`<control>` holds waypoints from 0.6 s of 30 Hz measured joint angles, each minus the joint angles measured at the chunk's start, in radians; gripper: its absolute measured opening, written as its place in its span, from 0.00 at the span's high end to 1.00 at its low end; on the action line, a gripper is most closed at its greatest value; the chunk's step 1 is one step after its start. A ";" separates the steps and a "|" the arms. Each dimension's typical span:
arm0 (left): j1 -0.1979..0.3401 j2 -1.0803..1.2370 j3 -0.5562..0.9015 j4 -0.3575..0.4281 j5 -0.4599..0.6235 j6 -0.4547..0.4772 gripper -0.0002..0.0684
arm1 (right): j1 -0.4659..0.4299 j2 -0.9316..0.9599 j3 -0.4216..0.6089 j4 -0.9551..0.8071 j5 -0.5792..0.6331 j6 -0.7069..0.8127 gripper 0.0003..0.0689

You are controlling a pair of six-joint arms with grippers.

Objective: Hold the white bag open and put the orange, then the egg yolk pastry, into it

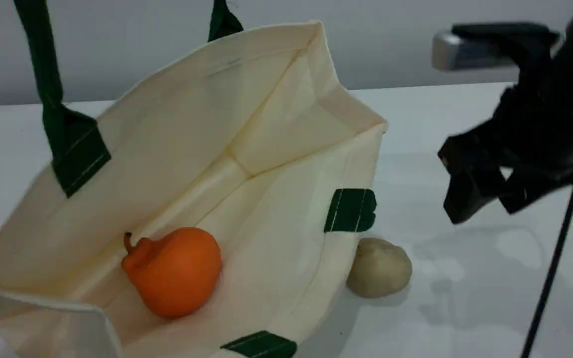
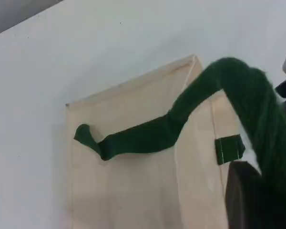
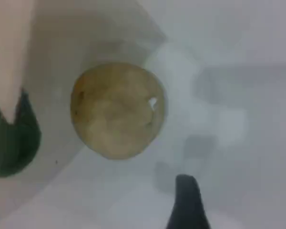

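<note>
Scene view: large cream canvas tote, the white bag (image 1: 266,164), lying tilted on the white surface (image 1: 465,129), its mouth held wide by a dark green strap handle (image 1: 47,89) drawn taut toward the top edge. Inside the bag, on its lower wall, rests the bright orange necked fruit, the orange (image 1: 174,271). Just outside the bag's right rim, beside a green stitched tab (image 1: 350,210), sits the pale tan ball-shaped egg yolk pastry (image 1: 380,267), on the surface. The black right hand (image 1: 485,196) hovers above and to the right of the pastry, jaws apart and empty. Left wrist view: the left hand (image 2: 264,200), at the bottom right corner, is clamped shut on the green strap above the bag. Right wrist view: the pastry lies below the camera, close by the bag's edge, one dark fingertip (image 3: 188,205) at the bottom edge, clear of it. Judgement: the orange step is done; the pastry step is in hand. The next move calls for lowering the right hand astride the pastry, closing on it, then carrying it over the bag's rim.
</note>
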 joint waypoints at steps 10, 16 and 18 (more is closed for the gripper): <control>0.000 0.000 0.000 0.000 0.001 0.000 0.89 | 0.001 0.006 0.030 0.300 -0.098 -0.257 0.33; 0.000 0.000 0.000 -0.001 0.001 0.000 0.89 | 0.001 0.090 0.030 0.435 -0.111 -0.374 0.33; 0.000 0.000 0.000 -0.001 0.001 0.000 0.89 | 0.001 0.124 0.030 0.471 -0.111 -0.408 0.33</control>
